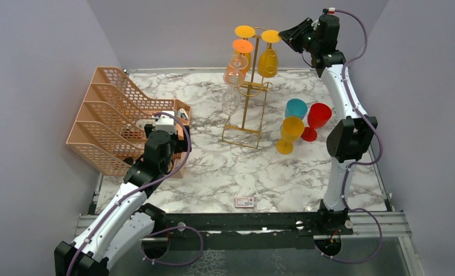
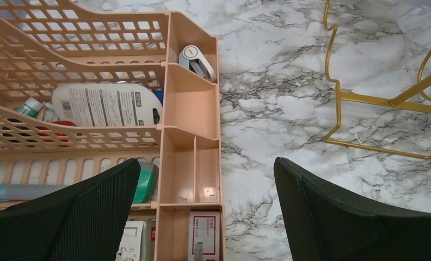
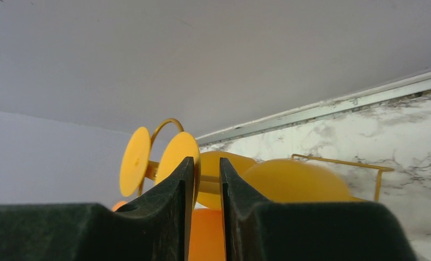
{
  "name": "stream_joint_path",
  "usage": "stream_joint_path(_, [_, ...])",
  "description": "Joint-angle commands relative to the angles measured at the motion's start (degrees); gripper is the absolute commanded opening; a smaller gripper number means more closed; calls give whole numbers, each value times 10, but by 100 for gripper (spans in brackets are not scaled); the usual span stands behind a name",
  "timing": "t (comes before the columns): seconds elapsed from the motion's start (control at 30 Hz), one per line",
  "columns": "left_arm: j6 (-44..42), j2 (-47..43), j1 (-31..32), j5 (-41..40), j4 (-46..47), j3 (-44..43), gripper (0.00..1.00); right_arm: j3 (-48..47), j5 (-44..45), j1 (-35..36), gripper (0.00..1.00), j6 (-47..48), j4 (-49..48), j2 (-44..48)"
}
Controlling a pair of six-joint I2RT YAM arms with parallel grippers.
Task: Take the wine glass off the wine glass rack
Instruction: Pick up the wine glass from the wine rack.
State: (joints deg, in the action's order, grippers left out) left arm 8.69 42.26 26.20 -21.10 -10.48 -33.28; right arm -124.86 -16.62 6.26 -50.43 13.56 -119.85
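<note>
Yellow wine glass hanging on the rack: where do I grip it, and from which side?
The yellow wine glass hangs bowl-down on the rack, foot disc hooked on top. Take the rim of the disc, coming from the right: orange glasses crowd its left. The right claw straddles it.

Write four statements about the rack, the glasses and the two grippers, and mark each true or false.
1. The left gripper is wide open. True.
2. The wine glass rack carries no glasses. False: several hang from it, among them a yellow wine glass.
3. A red glass stands on the table right of the rack. True.
4. The right gripper hovers over the peach organiser. False: it is up at the yellow wine glass's foot; the left gripper is over the organiser.
</note>
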Motion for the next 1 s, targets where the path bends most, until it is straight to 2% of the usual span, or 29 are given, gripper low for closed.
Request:
stream_joint_path(0.0, [-5, 2, -4, 16, 0, -10, 99, -21, 1, 0, 23, 44, 43, -6])
stream_joint_path(0.23, [-5, 2, -4, 17, 0, -9, 99, -18, 3, 1, 22, 64, 45, 6])
stream_joint_path(0.97, [-7, 1, -4, 18, 0, -9, 99, -28, -43, 10, 25, 44, 40, 2])
